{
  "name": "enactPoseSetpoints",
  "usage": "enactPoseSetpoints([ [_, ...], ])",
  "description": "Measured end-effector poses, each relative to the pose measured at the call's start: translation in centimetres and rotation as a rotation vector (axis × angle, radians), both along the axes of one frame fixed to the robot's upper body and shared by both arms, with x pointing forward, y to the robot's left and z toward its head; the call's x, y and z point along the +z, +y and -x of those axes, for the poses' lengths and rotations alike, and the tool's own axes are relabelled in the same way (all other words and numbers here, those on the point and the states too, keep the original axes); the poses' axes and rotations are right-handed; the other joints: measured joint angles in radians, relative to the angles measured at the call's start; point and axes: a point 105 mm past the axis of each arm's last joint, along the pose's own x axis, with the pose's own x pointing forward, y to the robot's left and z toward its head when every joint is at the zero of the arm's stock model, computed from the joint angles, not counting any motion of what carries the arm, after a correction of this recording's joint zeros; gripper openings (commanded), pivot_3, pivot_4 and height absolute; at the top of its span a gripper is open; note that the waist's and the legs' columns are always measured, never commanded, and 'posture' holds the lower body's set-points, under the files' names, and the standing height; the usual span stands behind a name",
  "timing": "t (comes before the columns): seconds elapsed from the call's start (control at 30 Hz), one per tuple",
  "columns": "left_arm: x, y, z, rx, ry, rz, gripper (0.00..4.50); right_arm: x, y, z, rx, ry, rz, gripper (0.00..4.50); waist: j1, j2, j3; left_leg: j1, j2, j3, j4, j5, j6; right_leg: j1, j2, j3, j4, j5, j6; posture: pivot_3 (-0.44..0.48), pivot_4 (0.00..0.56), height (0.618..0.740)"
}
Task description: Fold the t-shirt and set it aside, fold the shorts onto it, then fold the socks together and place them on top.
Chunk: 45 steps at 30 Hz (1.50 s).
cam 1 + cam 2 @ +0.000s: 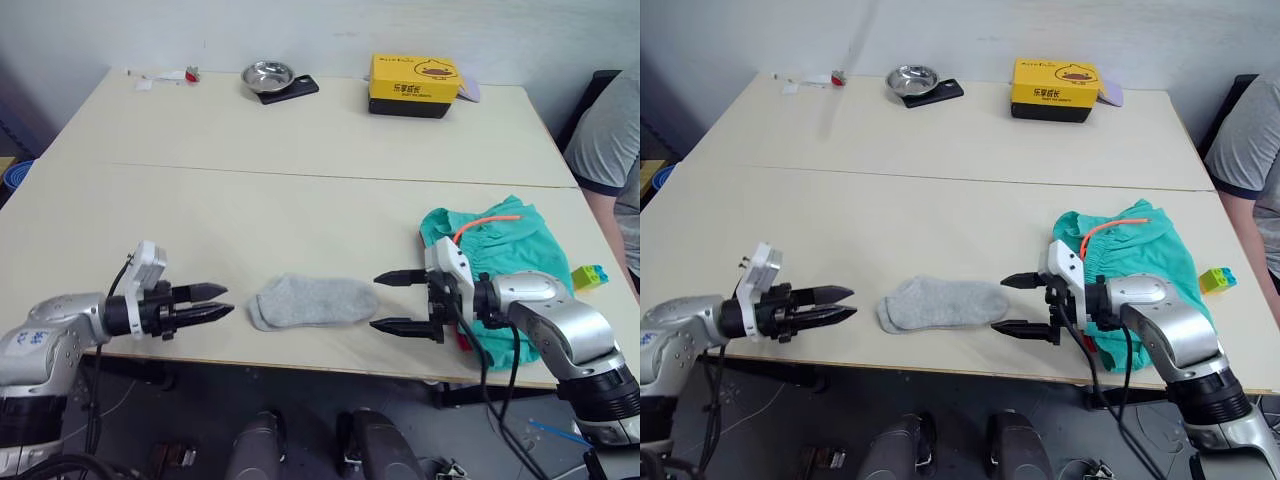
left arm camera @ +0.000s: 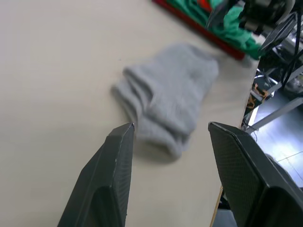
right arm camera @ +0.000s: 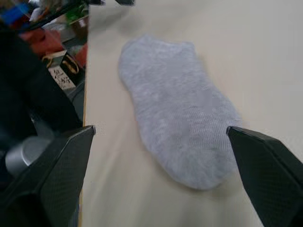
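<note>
1. I see the socks (image 1: 312, 301) lying flat near the table's (image 1: 300, 190) front edge, long axis running between my two grippers, rounded toe toward the right one.
2. Left gripper (image 1: 222, 301) sits just beside the socks, fingers slightly parted, empty.
3. Right gripper (image 1: 389, 301) is just beside the toe end, fingers spread wide, grasping nothing.
4. Beyond it lie the shorts (image 1: 500, 245) (orange drawstring up), red t-shirt edge (image 1: 463, 341) beneath; a toy block (image 1: 589, 276) lies beyond them.
</note>
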Motion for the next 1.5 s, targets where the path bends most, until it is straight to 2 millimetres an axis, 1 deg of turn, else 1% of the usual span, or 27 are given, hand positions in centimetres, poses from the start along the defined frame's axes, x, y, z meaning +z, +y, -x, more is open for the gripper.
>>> enactPoseSetpoints([
  [0.13, -0.9, -1.8, -1.1, -0.054, 0.006, -0.043, 2.62, -0.5, 0.6, -1.1, -0.120, 0.147, 0.040, 4.46, -0.003, 0.000, 0.000, -0.001, 0.000, 0.001, -0.003, 0.002, 0.003, -0.001, 0.000, 0.000, -0.002, 0.000, 0.000, 0.000, 0.150, 0.740],
  [0.2, -1.4, -2.8, -1.5, -0.085, 0.003, -0.060, 2.62, -0.6, 1.1, -1.3, -0.144, 0.189, 0.046, 4.46, -0.003, 0.000, 0.000, -0.002, 0.000, 0.002, -0.004, 0.002, 0.003, -0.003, 0.001, 0.000, -0.003, -0.001, 0.000, 0.000, 0.150, 0.740],
  [0.33, -2.0, -3.3, -1.7, -0.126, 0.003, -0.109, 2.62, -0.7, 1.2, -1.4, -0.165, 0.224, 0.073, 4.46, -0.003, 0.000, 0.000, -0.004, 0.000, 0.003, -0.004, 0.001, 0.003, -0.004, 0.002, 0.000, -0.003, -0.002, 0.001, 0.000, 0.150, 0.740],
  [0.4, -2.2, -3.3, -1.7, -0.129, 0.007, -0.112, 2.62, -0.8, 1.3, -1.4, -0.170, 0.235, 0.077, 4.46, -0.003, 0.000, 0.000, -0.004, 0.000, 0.003, -0.004, 0.001, 0.004, -0.004, 0.002, 0.000, -0.003, -0.002, 0.001, 0.000, 0.150, 0.740],
  [0.5, -2.5, -3.0, -1.7, -0.135, 0.007, -0.141, 2.01, -0.9, 1.6, -1.3, -0.166, 0.247, 0.073, 4.50, -0.002, 0.000, 0.000, -0.004, 0.000, 0.003, -0.003, 0.001, 0.004, -0.004, 0.002, 0.001, -0.002, -0.001, 0.002, 0.000, 0.150, 0.740],
  [0.57, -2.7, -3.1, -1.7, -0.140, 0.002, -0.154, 1.41, -1.0, 1.9, -1.2, -0.161, 0.255, 0.066, 4.50, -0.002, 0.000, 0.000, -0.004, 0.000, 0.003, -0.003, 0.001, 0.004, -0.004, 0.002, 0.001, -0.002, -0.001, 0.002, 0.000, 0.150, 0.740],
  [0.6, -2.7, -3.1, -1.7, -0.141, 0.001, -0.156, 1.01, -1.0, 2.0, -1.2, -0.160, 0.257, 0.065, 4.09, -0.002, 0.000, 0.000, -0.004, 0.000, 0.003, -0.003, 0.001, 0.004, -0.004, 0.002, 0.001, -0.002, -0.001, 0.003, 0.000, 0.150, 0.740],
  [0.63, -2.8, -3.1, -1.7, -0.142, -0.001, -0.158, 0.67, -1.1, 2.0, -1.2, -0.160, 0.257, 0.064, 3.84, -0.002, 0.000, 0.000, -0.004, 0.000, 0.003, -0.003, 0.001, 0.005, -0.004, 0.002, 0.001, -0.002, -0.001, 0.003, 0.000, 0.150, 0.740],
  [0.7, -2.8, -3.1, -1.7, -0.146, -0.008, -0.162, 0.04, -1.1, 2.1, -1.2, -0.160, 0.257, 0.062, 3.18, -0.002, 0.000, 0.000, -0.004, 0.000, 0.003, -0.003, 0.001, 0.004, -0.004, 0.002, 0.001, -0.002, -0.001, 0.003, 0.000, 0.150, 0.740],
  [0.93, -3.0, -3.5, -2.0, -0.149, -0.039, -0.153, 0.00, -0.9, 2.2, -1.4, -0.157, 0.239, 0.051, 0.68, -0.003, 0.000, 0.000, -0.004, 0.000, 0.004, -0.003, 0.001, 0.004, -0.004, 0.002, 0.001, -0.002, -0.001, 0.003, 0.000, 0.150, 0.740],
  [1.0, -3.0, -3.5, -2.0, -0.151, -0.038, -0.148, 0.00, -0.7, 2.3, -1.4, -0.152, 0.229, 0.045, 0.04, -0.002, 0.000, 0.000, -0.004, 0.000, 0.004, -0.003, 0.001, 0.004, -0.004, 0.002, 0.001, -0.002, -0.001, 0.003, 0.000, 0.150, 0.740],
  [1.1, -2.4, -3.4, -2.0, -0.147, -0.050, -0.116, 0.00, -0.2, 2.3, -1.5, -0.140, 0.203, 0.036, 0.04, -0.003, 0.000, 0.000, -0.004, 0.000, 0.004, -0.003, 0.001, 0.004, -0.004, 0.002, 0.001, -0.002, -0.001, 0.003, 0.000, 0.150, 0.740],
  [1.2, -1.2, -2.9, -2.2, -0.121, -0.083, -0.063, 0.00, 0.7, 2.3, -1.8, -0.126, 0.159, 0.029, 0.04, -0.003, 0.000, 0.000, -0.004, 0.000, 0.004, -0.003, 0.001, 0.004, -0.004, 0.002, 0.001, -0.002, -0.001, 0.003, 0.000, 0.150, 0.740],
  [1.3, -0.5, -2.6, -2.1, -0.103, -0.102, -0.026, 0.00, 1.4, 2.3, -2.1, -0.117, 0.120, 0.022, 0.04, -0.003, 0.000, 0.000, -0.004, 0.000, 0.004, -0.003, 0.001, 0.004, -0.004, 0.002, 0.001, -0.003, -0.001, 0.003, 0.000, 0.150, 0.740],
  [1.37, -0.7, -2.4, -1.7, -0.090, -0.097, -0.019, 0.00, 1.5, 2.3, -2.1, -0.113, 0.116, 0.021, 0.04, -0.003, 0.000, 0.000, -0.004, 0.000, 0.004, -0.004, 0.001, 0.004, -0.004, 0.002, 0.001, -0.003, -0.001, 0.003, 0.000, 0.150, 0.740],
  [1.5, -1.7, -1.8, -1.0, -0.050, -0.044, -0.013, 0.00, 1.5, 2.4, -2.0, -0.109, 0.125, 0.020, 0.04, -0.005, 0.000, 0.000, -0.004, 0.000, 0.004, -0.003, 0.001, 0.004, -0.004, 0.002, 0.001, -0.003, -0.001, 0.003, 0.000, 0.150, 0.740],
])
